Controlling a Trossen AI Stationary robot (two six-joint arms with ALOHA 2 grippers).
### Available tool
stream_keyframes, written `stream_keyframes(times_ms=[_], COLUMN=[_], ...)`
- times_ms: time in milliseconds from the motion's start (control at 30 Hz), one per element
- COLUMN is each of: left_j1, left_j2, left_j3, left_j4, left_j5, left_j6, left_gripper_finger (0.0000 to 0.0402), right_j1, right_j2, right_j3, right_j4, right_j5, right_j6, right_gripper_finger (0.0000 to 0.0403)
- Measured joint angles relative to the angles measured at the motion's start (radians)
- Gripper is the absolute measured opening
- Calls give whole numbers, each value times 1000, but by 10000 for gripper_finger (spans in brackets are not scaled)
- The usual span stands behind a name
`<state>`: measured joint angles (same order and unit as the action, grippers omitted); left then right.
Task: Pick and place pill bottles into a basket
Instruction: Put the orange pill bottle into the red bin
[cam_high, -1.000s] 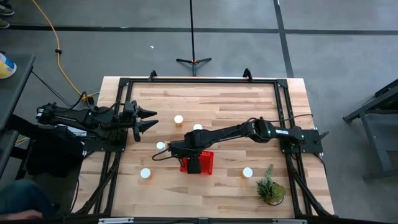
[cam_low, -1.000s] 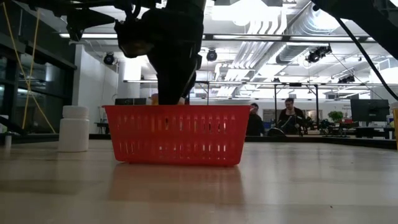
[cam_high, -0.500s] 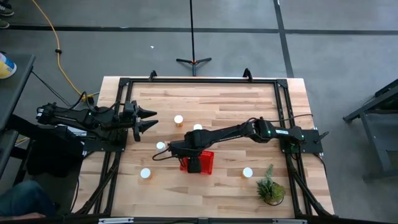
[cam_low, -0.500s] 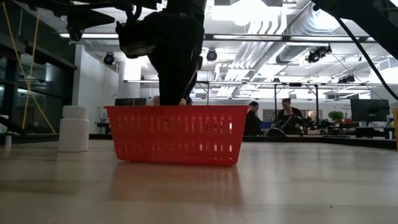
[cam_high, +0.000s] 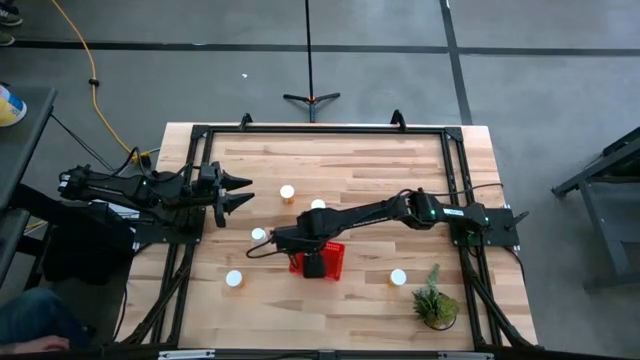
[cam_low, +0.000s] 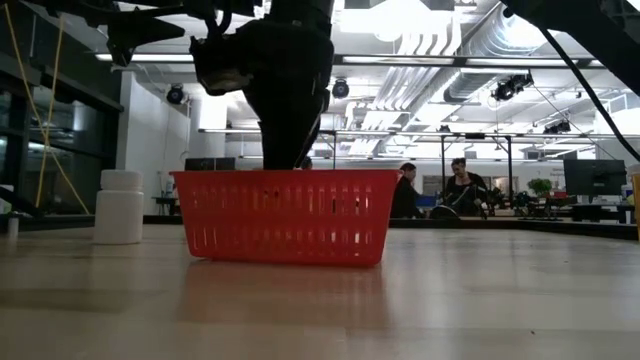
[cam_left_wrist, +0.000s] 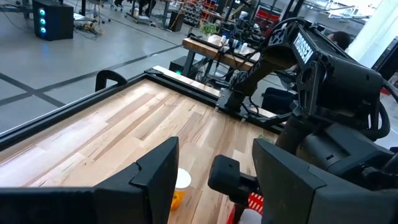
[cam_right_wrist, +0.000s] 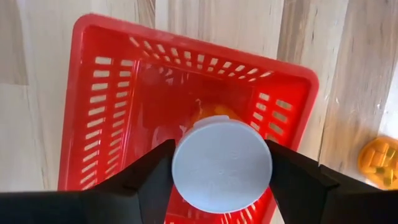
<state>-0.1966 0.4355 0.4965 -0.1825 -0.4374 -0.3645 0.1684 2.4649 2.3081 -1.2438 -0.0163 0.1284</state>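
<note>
Bottle (cam_right_wrist: 221, 165) sits between right gripper (cam_right_wrist: 222, 186) fingers, over the basket (cam_right_wrist: 106, 118).

The bench (cam_high: 340, 160) is pale wood in glued strips, its grain plain to see and its face a soft satin that mirrors the basket faintly in the low view. A black metal frame (cam_high: 320, 128), matt, runs along its edges. The basket (cam_right_wrist: 112, 112) is red plastic, slightly glossy, its walls pierced with slots. The pill bottle (cam_right_wrist: 221, 163) over it has a smooth, matt white plastic cap above translucent orange plastic. The right end effector (cam_right_wrist: 221, 180) has matt black fingers (cam_right_wrist: 152, 180), like the left end effector (cam_left_wrist: 214, 180).
</note>
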Motion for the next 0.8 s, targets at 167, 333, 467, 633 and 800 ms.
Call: stream_keyframes(times_ms=[167, 333, 467, 633, 800], left_j1=[0, 0, 0, 0, 0], left_j2=[0, 0, 0, 0, 0], left_j3=[0, 0, 0, 0, 0], left_j4=[0, 0, 0, 0, 0], left_j5=[0, 0, 0, 0, 0], left_j6=[0, 0, 0, 0, 0], left_gripper_finger=[239, 239, 239, 239, 239], right_j1=[0, 0, -2, -14, -27], right_j2=[0, 0, 0, -2, -2], right_j3=[0, 0, 0, 0, 0], right_j4=[-45, -51, -51, -91, -125], right_j5=[-20, -20, -17, -20, -37], right_j6=[-9, -6, -6, -6, 1], right_gripper_finger=[228, 228, 229, 238, 259])
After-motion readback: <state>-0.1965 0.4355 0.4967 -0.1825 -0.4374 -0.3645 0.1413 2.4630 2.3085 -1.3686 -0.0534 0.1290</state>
